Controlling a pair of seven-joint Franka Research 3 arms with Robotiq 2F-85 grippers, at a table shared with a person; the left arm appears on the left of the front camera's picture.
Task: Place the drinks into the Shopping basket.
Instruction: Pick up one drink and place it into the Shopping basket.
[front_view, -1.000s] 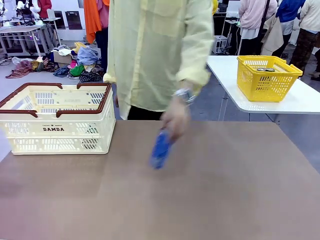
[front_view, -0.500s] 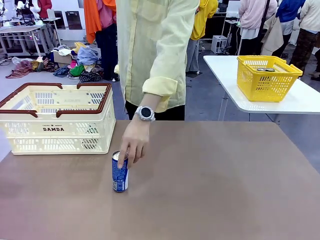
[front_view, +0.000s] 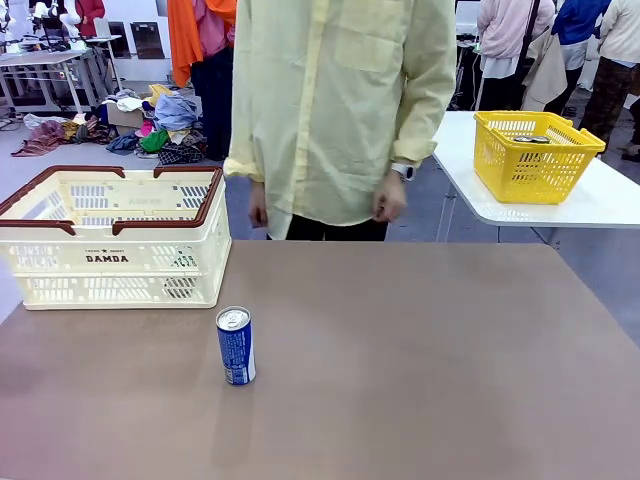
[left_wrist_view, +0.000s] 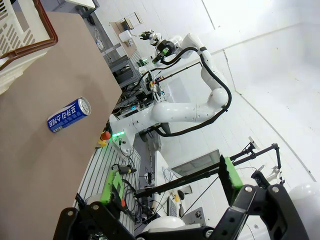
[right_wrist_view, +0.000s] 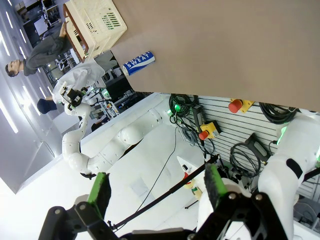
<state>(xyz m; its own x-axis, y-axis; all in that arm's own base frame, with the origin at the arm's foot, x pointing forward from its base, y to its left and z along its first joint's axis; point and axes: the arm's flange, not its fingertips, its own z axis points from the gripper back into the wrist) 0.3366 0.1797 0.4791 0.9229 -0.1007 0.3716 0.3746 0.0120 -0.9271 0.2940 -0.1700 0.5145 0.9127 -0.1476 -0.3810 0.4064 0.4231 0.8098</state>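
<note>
The blue can (front_view: 236, 346) stands upright on the brown surface (front_view: 430, 350), left of the middle and towards the near edge. It is a little right of and nearer than the Shopping basket's (front_view: 110, 262) near right corner, apart from it and touched by nothing.

The can is slim and tall for its base. A finger that strikes its side on the way in would probably topple it, and on this smooth top it could roll towards the near edge. Its printed metal wall looks slippery, so a hold taken too high or off-centre may let it twist or slide out during the lift.

The basket's wall rises higher than the can. A carry kept too low would knock the can against the red-brown rim, and a release from too high could dent it or tip it inside.

The left claw (left_wrist_view: 170, 180) and right claw (right_wrist_view: 156, 187) both hang with fingers spread wide and nothing between them, well away from the can.

The person stands at the far edge with hands (front_view: 388, 208) down. A reach in from there could cross an arm's path.

The yellow basket (front_view: 535, 155), far right on another table, is the wrong target.
</note>
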